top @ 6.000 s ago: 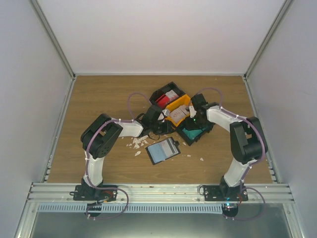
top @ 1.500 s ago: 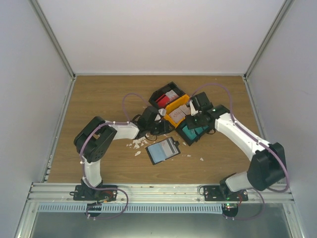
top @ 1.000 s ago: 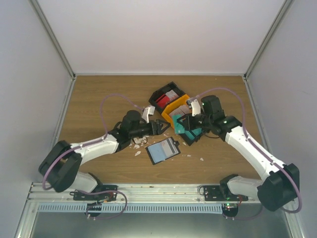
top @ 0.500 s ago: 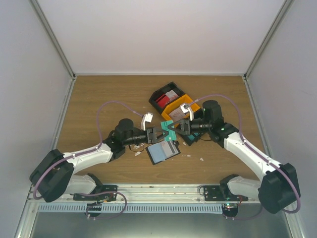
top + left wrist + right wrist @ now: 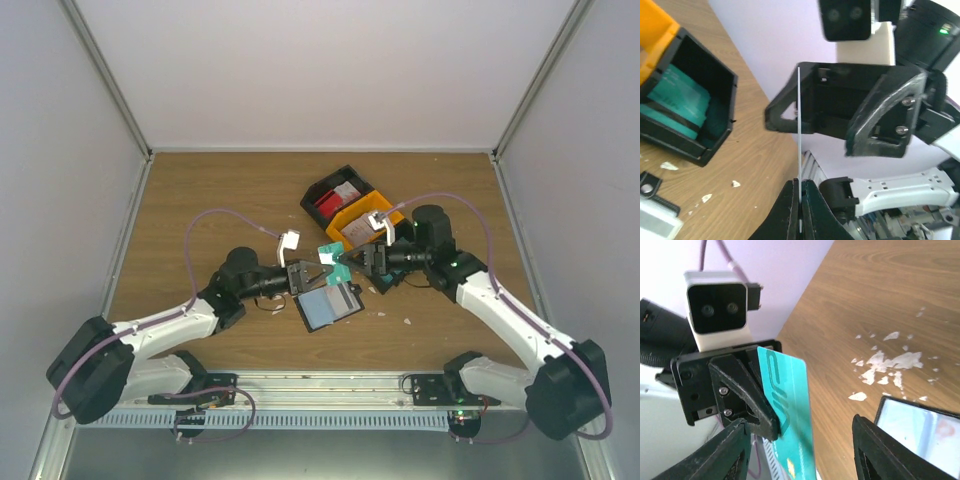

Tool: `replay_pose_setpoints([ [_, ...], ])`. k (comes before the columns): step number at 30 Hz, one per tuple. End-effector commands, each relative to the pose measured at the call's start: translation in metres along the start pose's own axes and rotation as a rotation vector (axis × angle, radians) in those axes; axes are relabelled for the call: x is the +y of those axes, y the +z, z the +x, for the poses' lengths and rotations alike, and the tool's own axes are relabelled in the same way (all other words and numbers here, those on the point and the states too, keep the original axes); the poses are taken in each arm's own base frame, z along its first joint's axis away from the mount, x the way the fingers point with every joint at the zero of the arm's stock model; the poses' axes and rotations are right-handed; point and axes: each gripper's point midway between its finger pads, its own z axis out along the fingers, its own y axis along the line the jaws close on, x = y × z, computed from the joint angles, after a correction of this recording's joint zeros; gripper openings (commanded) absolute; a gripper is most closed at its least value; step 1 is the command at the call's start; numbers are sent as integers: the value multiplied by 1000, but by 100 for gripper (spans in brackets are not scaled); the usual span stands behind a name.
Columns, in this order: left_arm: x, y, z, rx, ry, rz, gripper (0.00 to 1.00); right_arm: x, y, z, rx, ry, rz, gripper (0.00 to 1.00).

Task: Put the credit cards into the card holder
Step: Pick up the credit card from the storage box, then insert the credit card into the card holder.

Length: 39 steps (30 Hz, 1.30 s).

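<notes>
The left gripper [image 5: 800,187] is clamped on the teal card [image 5: 790,400], holding it upright above the wallet [image 5: 328,305]. The card stands between the fingers of the open right gripper [image 5: 358,261].

A teal card [image 5: 790,405] printed with paler curved marks is seen (edge-on from the left wrist, it shows only as a thin white line). The wallet [image 5: 328,305] is edged in black, with a pale blue-grey inner face. The table [image 5: 200,200] is grained in warm brown wood and speckled with white crumbs [image 5: 890,362]. A black bin [image 5: 322,184] is filled with red and whitish; an orange-yellow bin [image 5: 395,213] is set beside it; a second black bin [image 5: 720,85] is filled with teal. The arms [image 5: 165,322] are coloured white with black joints, and purple cables [image 5: 215,212] are looped over them.
</notes>
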Motion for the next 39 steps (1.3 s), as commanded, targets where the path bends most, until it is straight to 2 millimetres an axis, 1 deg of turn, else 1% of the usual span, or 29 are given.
replay_pose_setpoints([
  [1,29,-9,-5,-64,-8,-153,0,-23,-18,-7,-81,-7,234,60],
  [3,43,-15,-1,-76,-33,-216,0,-44,-24,1,-82,31,343,62],
  [6,60,-24,4,-99,-65,-287,0,-72,-29,21,-51,132,462,63],
  [9,78,-30,10,-107,-108,-365,0,-80,-27,33,-31,183,508,65],
  [14,92,-31,21,-79,-153,-406,0,-103,-28,51,-6,162,662,73],
  [16,98,-31,26,-79,-174,-417,0,-118,-27,60,13,144,725,74],
  [20,105,-27,31,-62,-173,-414,0,-152,-16,81,113,89,855,75],
  [22,110,-25,35,-54,-181,-416,0,-166,-13,86,140,59,928,76],
  [25,119,-28,44,-63,-224,-424,0,-174,-3,91,162,27,941,77],
  [28,126,-30,54,-53,-261,-432,0,-178,-1,95,181,7,959,76],
  [32,134,-27,62,-30,-289,-437,0,-182,0,94,194,-24,970,76],
  [37,137,-19,68,-20,-337,-405,0,-184,17,102,262,-19,909,74],
  [39,139,-15,70,-12,-358,-391,0,-180,25,105,279,-14,861,73],
])
